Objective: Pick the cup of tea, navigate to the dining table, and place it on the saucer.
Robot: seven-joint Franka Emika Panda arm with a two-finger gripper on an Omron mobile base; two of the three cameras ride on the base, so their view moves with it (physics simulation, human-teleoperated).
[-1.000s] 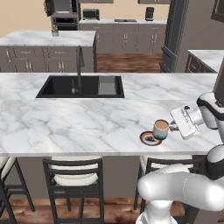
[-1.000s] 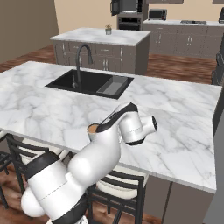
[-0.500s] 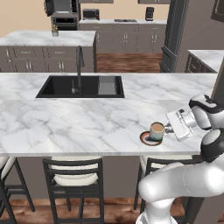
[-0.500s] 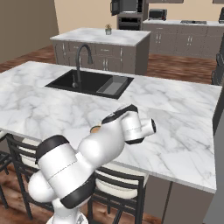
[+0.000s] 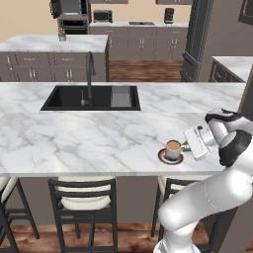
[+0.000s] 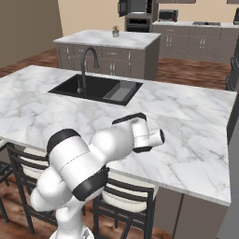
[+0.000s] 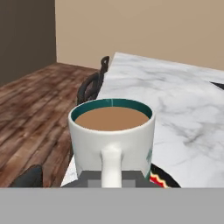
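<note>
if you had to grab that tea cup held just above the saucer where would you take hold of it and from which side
Probably by the handle of the cup of tea, coming level from the arm's side: the cup is held upright and full just above the saucer, its handle facing the gripper.

The cup of tea (image 5: 173,149) was a small white cylindrical mug with a teal rim, filled nearly to the top with brown liquid. It was held upright just above the saucer (image 5: 162,156), its handle turned toward the hand camera. The saucer was a small round flat dish with a reddish-brown rim, slightly wider than the mug, and only its edge showed around the mug's base. The saucer sat on the dining table (image 5: 74,138), a long white marble bench with grey veining, near its front edge and well apart from the inset black sink.
</note>
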